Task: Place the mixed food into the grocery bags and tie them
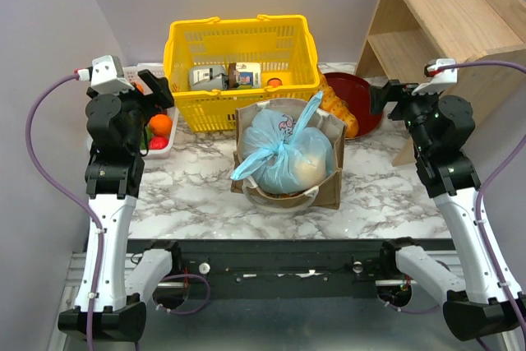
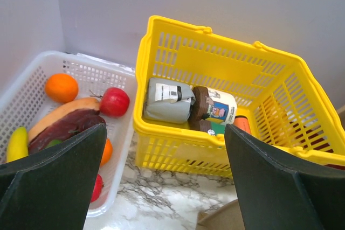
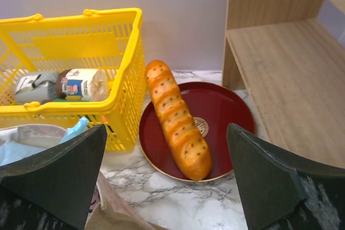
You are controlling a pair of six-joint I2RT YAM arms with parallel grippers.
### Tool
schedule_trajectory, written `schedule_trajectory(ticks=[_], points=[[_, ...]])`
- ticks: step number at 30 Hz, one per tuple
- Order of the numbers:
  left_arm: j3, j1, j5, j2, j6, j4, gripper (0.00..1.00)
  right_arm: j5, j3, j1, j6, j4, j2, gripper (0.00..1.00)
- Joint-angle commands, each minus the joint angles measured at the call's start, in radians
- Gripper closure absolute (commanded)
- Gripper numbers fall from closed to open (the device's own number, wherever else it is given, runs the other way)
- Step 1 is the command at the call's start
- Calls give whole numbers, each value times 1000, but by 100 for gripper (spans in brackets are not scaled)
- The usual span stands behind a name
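Note:
The light-blue bag (image 1: 288, 152) with a pink-white cartoon print is knotted at its top and sits inside the tan bag (image 1: 332, 182) at the table's middle; its white loop handle (image 1: 283, 200) lies at the front. Loose fruit lies in a white tray (image 2: 89, 68): an orange (image 2: 61, 87), a red fruit (image 2: 115, 101) and a dark fruit (image 2: 64, 128). My left gripper (image 1: 154, 88) is open and empty, raised above the tray's near end (image 2: 164, 187). My right gripper (image 1: 380, 98) is open and empty, raised above the red plate (image 3: 167, 181).
A yellow mesh basket (image 1: 185, 47) at the back holds a grey packet and a brown-and-white package (image 2: 167, 100). A long golden bread loaf (image 3: 178, 119) lies on a red plate (image 3: 226, 106). A wooden shelf (image 1: 444, 14) stands at the back right. A wall runs along the left.

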Motion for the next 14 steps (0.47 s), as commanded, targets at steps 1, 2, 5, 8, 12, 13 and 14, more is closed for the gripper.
schedule_trajectory(ticks=[1,2,5,8,12,13,14], points=[[-30,2,-47,-21,46,7,1,75,-39,4,-30,84,-13,0],[-35,2,-45,-25,49,13,1,72,-42,4,-28,84,-13,0],[-40,4,-41,-28,54,9,1,71,-51,4,-24,86,-13,0],[-46,4,-34,-29,59,7,1,69,-51,3,-24,84,-11,0],[-49,4,-25,-28,59,4,1,72,-51,3,-28,84,-11,0],[-49,2,-24,-29,59,7,1,71,-53,3,-31,84,-13,0],[-50,2,-22,-29,57,9,1,72,-53,4,-30,84,-16,0]])
